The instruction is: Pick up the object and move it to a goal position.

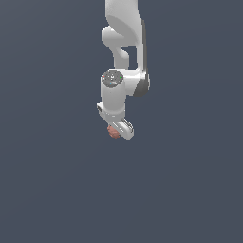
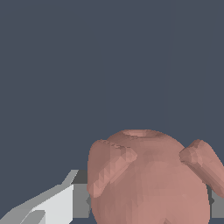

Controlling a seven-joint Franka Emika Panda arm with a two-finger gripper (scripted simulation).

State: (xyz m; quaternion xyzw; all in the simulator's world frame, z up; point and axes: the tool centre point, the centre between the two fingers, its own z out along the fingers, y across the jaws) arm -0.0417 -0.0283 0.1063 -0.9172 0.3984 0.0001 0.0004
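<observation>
Pink object gripped at the tip of the white arm

The reddish-pink lumpy object is seen at the lower end of the arm, held in the hand, which is clamped on it. In the wrist view the object is shown close up, with a grey-white finger pressed against its side.
</observation>
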